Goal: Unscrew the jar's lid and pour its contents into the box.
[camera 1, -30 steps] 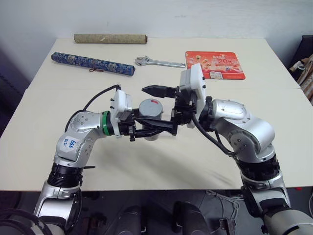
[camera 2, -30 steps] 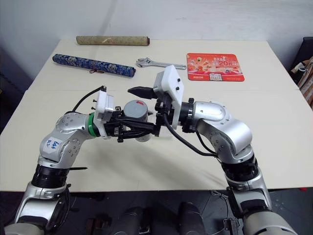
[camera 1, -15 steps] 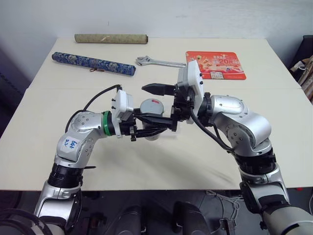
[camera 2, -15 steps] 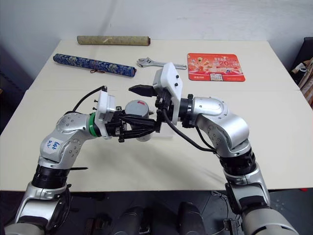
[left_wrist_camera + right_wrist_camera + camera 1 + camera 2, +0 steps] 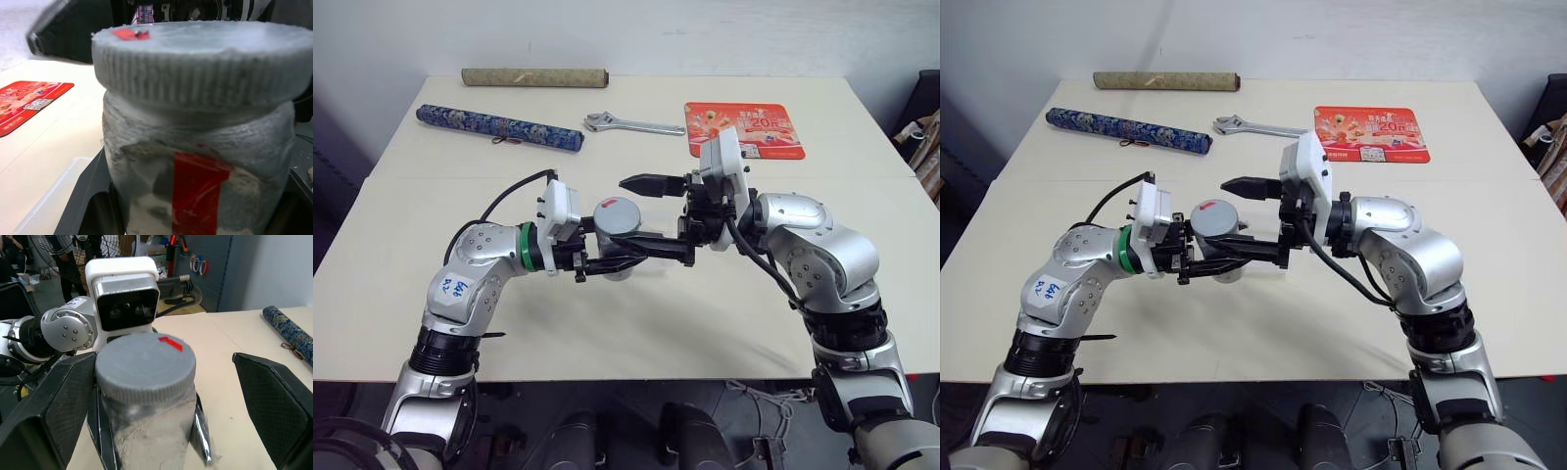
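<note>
This looks like a workshop or robot lab. A plain pale counter (image 5: 607, 323) stands by a bare white wall, and on it lie a metal wrench (image 5: 631, 123), two long rolled scrolls (image 5: 499, 127) and a flat red mat (image 5: 744, 129). In the right wrist view, the room behind has a big fan (image 5: 105, 242), rolls of tape (image 5: 198, 264) hanging on a grey wall, people (image 5: 68, 264) standing about, and shelves with lots of stuff.
</note>
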Robot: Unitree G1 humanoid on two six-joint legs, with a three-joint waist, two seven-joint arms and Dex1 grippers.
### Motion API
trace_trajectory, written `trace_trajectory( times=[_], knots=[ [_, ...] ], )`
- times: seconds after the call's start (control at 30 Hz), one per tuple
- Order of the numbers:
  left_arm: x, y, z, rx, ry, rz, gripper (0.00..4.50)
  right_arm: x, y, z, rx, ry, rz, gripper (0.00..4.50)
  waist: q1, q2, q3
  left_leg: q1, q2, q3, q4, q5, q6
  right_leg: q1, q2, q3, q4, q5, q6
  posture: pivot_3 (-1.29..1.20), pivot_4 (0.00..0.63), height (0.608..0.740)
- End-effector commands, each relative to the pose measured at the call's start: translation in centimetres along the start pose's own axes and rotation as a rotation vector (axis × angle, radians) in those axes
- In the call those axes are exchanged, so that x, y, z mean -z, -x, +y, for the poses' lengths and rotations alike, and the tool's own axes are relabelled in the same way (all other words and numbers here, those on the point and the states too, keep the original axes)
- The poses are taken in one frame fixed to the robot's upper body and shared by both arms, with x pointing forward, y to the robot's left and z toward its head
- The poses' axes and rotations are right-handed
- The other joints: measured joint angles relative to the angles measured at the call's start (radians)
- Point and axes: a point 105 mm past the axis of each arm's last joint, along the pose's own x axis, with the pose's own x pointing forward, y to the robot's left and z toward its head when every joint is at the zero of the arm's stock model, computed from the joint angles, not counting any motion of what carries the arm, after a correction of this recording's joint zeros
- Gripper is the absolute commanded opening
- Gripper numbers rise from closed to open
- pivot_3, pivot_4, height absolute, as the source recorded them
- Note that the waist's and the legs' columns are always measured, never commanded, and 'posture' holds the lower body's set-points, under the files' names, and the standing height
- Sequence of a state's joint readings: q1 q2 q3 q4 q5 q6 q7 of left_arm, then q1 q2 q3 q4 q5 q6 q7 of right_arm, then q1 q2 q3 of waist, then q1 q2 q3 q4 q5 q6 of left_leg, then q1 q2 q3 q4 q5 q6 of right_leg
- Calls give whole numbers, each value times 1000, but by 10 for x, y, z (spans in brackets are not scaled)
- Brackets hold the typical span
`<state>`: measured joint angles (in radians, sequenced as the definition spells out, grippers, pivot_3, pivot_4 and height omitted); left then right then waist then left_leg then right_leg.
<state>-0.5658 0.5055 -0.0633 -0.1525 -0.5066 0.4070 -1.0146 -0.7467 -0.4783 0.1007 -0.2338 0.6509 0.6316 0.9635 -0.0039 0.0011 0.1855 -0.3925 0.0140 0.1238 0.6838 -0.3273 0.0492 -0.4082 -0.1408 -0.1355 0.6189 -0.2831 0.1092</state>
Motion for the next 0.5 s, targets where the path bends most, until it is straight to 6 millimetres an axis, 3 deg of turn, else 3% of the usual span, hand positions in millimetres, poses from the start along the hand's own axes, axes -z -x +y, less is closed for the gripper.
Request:
trace_trajectory(
  times=[0.03, 0.33, 0.5],
  knots=[
    [-12, -3, -7, 36, -51, -28, 2383, -12, 16, -7, 55, 30, -34, 4477, 1, 0, 0, 0, 0, 0, 0, 0, 0, 0, 0, 0, 0, 0, 0, 0, 150, 740],
    [-11, -2, -6, 30, -49, -23, 2383, -12, 28, -9, 52, 17, -15, 4477, 1, 0, 0, 0, 0, 0, 0, 0, 0, 0, 0, 0, 0, 0, 0, 0, 150, 740],
    [-10, -1, -6, 28, -49, -16, 2383, -20, 26, 5, -19, -3, -45, 4477, 1, 0, 0, 0, 0, 0, 0, 0, 0, 0, 0, 0, 0, 0, 0, 0, 150, 740]
  ],
)
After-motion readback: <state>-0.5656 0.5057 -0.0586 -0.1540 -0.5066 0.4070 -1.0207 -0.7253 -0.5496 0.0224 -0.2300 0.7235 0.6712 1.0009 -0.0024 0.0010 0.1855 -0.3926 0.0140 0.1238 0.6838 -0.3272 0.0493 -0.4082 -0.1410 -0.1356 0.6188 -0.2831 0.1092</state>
